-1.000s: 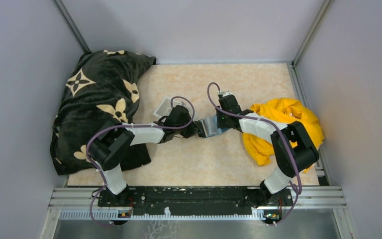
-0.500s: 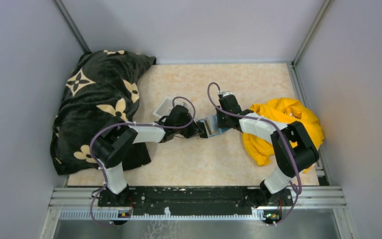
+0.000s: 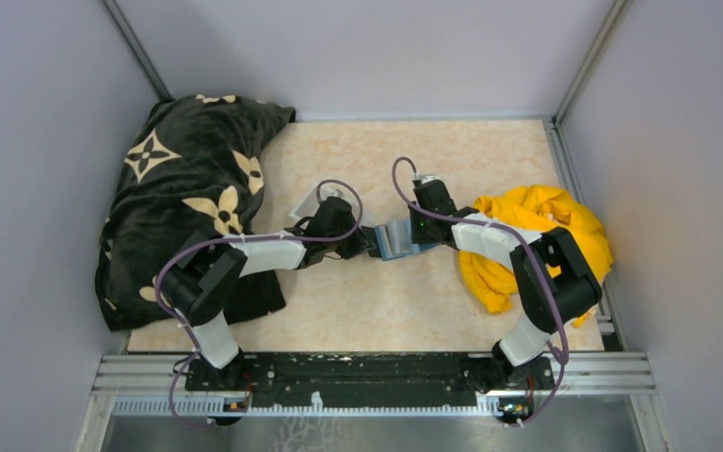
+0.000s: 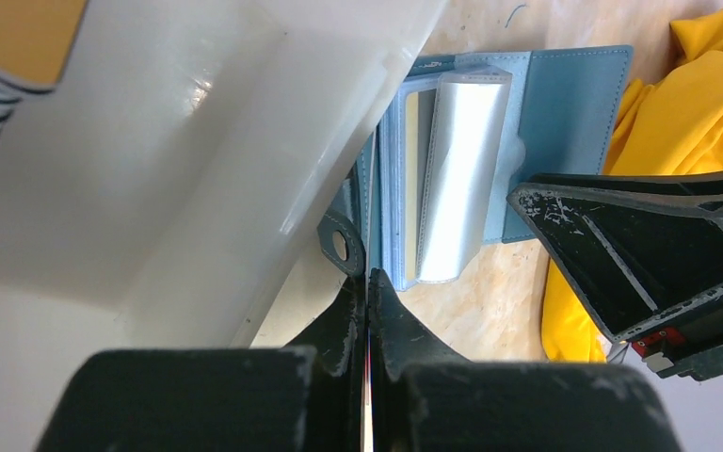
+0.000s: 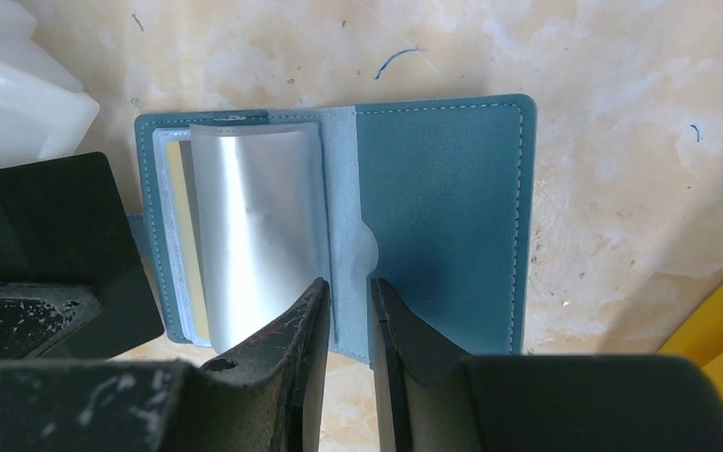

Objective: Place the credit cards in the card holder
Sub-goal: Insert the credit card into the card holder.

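Left end effector [image 4: 368, 282], fully closed, has backed slightly left of the card holder [image 5: 433, 217]. Right end effector [image 5: 348, 287], narrow, straddles its spine. Insertion appears still pending.

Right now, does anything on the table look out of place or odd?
The card holder lies open, but its shiny plastic sleeve bows up in a curl instead of lying flat on the pockets. Nothing looks spilled or broken.
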Tool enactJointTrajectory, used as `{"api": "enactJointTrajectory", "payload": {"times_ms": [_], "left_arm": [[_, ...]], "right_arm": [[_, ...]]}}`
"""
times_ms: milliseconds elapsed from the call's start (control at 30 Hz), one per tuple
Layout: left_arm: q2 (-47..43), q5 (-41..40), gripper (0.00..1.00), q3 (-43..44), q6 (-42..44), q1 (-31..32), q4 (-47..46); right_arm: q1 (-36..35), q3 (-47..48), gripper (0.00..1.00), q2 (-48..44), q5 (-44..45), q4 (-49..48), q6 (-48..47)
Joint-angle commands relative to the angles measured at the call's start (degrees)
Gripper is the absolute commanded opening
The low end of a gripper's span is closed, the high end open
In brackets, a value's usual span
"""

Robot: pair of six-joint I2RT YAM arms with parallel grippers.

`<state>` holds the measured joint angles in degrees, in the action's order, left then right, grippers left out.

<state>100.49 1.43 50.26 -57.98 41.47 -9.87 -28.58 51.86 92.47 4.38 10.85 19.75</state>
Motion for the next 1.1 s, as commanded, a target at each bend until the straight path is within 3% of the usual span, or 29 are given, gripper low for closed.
{"api": "enactJointTrajectory", "payload": {"times_ms": [0,533,1067], "left_arm": [[0.73,0.01,0.00,-0.12,0.45,-0.16,0.47],[0.72,5.03,0.00,-0.97,-0.56,-0.16,-5.87],[2.18,4.02,0.00,-0.31,-0.09,0.14,-4.12]], "right_arm": [[0.54,2.01,0.23,0.20,-0.17,-0.66,0.28],[0.54,1.81,0.23,0.72,-0.25,-0.84,0.29],[0.54,1.76,0.23,0.53,-0.50,-0.91,0.38]]}}
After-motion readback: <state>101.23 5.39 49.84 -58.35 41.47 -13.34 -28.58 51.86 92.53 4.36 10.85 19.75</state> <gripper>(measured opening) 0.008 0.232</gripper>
